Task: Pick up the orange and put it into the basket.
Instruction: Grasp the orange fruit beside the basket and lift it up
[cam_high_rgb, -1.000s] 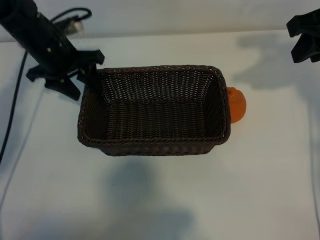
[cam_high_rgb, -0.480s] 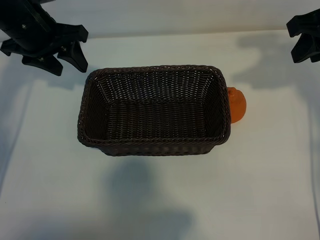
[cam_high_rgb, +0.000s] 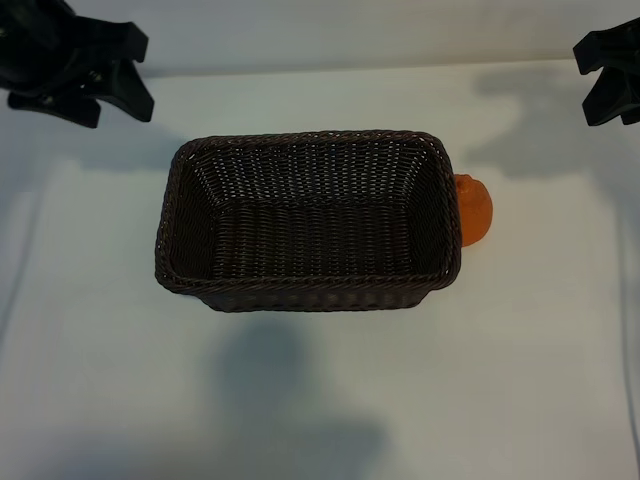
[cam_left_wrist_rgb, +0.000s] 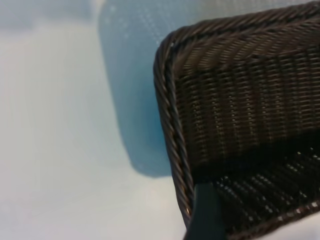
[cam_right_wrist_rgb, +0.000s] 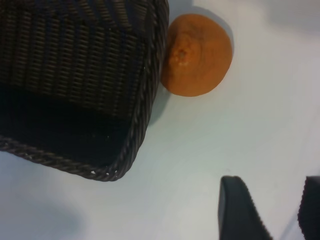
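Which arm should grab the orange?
Right. The orange lies outside the basket, against its right end; the right gripper is open on that side. The left gripper is across the basket.

You are looking at a white table (cam_high_rgb: 300, 400) that is carrying two things. The basket (cam_high_rgb: 308, 290) is sitting near its middle, and the orange (cam_high_rgb: 475, 210) is lying on the table, resting against the basket's right end wall.

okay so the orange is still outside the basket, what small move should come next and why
Probably bring the right hand down toward the orange. The orange sits on the table against the basket's right wall, not inside. That hand is nearer, open and empty; the left hand is at the far corner.
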